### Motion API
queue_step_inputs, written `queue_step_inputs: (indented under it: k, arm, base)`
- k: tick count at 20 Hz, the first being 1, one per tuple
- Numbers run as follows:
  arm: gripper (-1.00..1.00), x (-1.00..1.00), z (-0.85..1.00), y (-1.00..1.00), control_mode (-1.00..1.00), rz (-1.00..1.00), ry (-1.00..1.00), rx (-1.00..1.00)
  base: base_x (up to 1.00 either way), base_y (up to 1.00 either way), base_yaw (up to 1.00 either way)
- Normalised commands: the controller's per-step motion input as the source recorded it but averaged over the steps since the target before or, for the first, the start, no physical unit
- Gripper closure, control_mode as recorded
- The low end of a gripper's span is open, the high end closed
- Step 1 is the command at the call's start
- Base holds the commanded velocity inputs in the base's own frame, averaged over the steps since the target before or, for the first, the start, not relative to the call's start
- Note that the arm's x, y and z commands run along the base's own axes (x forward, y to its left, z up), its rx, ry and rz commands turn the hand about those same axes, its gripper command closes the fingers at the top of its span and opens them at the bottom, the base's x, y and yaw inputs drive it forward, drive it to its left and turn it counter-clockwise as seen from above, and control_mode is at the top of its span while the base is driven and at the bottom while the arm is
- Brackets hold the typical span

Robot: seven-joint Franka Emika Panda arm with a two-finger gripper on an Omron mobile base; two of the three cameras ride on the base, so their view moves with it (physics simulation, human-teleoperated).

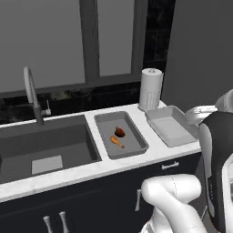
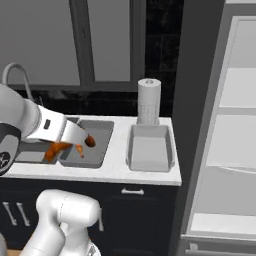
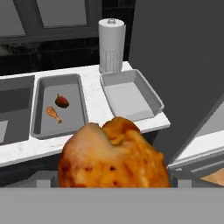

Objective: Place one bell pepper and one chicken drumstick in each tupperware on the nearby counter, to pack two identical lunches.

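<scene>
On the counter two tubs sit side by side. The left tub, just right of the sink, holds a pepper behind a drumstick. The paper roll stands behind the right tub.

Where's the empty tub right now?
The empty tub sits on the counter at its right end, just in front of the paper towel roll and right of the tub holding a pepper and drumstick.

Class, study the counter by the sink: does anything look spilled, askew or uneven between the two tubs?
Nothing is spilled or tipped. The packing is uneven, though: the left tupperware holds a bell pepper and a chicken drumstick, while the right tupperware beside the paper towel roll is empty.
</scene>
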Motion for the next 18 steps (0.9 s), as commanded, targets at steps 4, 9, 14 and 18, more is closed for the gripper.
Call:
queue_step_inputs:
  k: [4,9,14,18]
  arm:
    - [1.0,0.0,0.0,0.0,1.0,0.0,0.0,0.0]
    - [1.0,0.0,0.0,0.0,1.0,0.0,0.0,0.0]
    - [1.0,0.52,-0.04,-0.01,-1.0,-0.04,0.12,0.0]
    - [1.0,0.96,-0.57,0.0,-1.0,0.0,0.12,0.0]
  base:
    - [0.62,0.0,-0.28]
    - [0.67,0.0,-0.3]
    - [0.3,0.0,-0.1]
    - [0.0,0.0,0.0]
